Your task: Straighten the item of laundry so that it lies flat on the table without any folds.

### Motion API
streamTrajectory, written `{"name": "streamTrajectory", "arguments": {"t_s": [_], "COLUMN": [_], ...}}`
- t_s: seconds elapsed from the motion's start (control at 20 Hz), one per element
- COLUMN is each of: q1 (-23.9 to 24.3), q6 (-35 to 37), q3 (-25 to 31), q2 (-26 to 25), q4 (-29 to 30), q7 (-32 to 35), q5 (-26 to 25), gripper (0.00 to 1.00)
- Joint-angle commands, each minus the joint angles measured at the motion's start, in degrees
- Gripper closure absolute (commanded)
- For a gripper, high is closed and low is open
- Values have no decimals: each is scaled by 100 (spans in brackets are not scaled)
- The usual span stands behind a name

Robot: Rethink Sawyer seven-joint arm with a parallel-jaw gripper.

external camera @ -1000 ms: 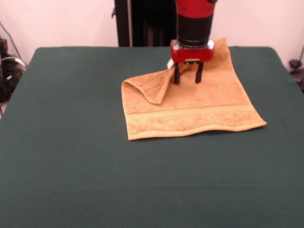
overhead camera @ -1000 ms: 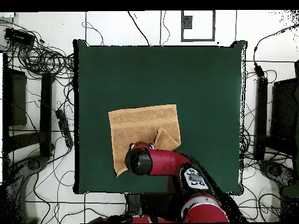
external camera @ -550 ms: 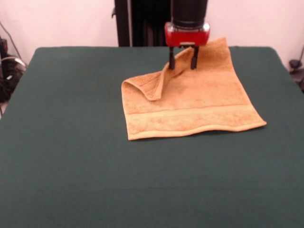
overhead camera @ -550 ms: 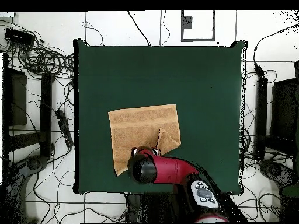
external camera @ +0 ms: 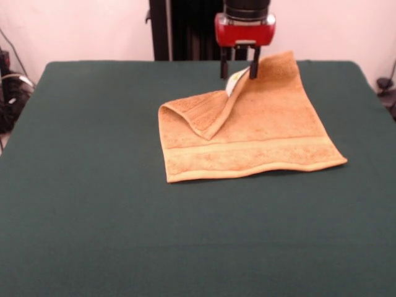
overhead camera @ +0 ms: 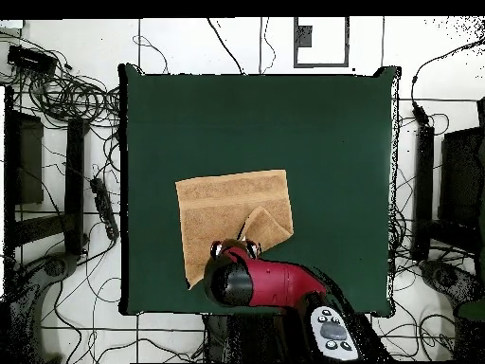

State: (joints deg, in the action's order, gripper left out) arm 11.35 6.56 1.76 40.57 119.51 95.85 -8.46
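Observation:
The item of laundry [external camera: 260,136], an orange-tan towel, lies on the far middle of the green table [external camera: 111,216]. Its left far part is folded over into a triangular flap [external camera: 198,111]. The flap's corner lies on the towel, and a small white tag [external camera: 234,81] shows at the towel's edge below the fingertips of my gripper [external camera: 239,73], which is open and held a little above the cloth. In the overhead view the towel [overhead camera: 223,204] lies left of the table's [overhead camera: 322,142] centre. The red arm covers its near edge, the gripper [overhead camera: 235,249] is at that edge, and the flap [overhead camera: 267,227] shows to its right.
The towel's near border band [external camera: 247,158] lies flat. A black column [external camera: 185,31] stands behind the table. Tangled cables [overhead camera: 66,95] and black stands [overhead camera: 76,180] surround the table on the floor.
The gripper has risen from the towel's surface. The folded corner has stayed down on the towel, and the white tag shows.

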Motion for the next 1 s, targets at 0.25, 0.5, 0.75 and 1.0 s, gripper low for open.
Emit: {"name": "streamTrajectory", "arguments": {"t_s": [0.25,0.5,0.75,1.0], "q1": [-168,-259,-207,-166], "q6": [-187,-490,-692,-843], "q3": [547,573,626,667], "q2": [-866,-1179,-1496,-1761], "q4": [-183,-331,-532,-685], "q7": [766,859,808,798], "q5": [-42,-4,-29,-26], "gripper": [0,0,0,0]}}
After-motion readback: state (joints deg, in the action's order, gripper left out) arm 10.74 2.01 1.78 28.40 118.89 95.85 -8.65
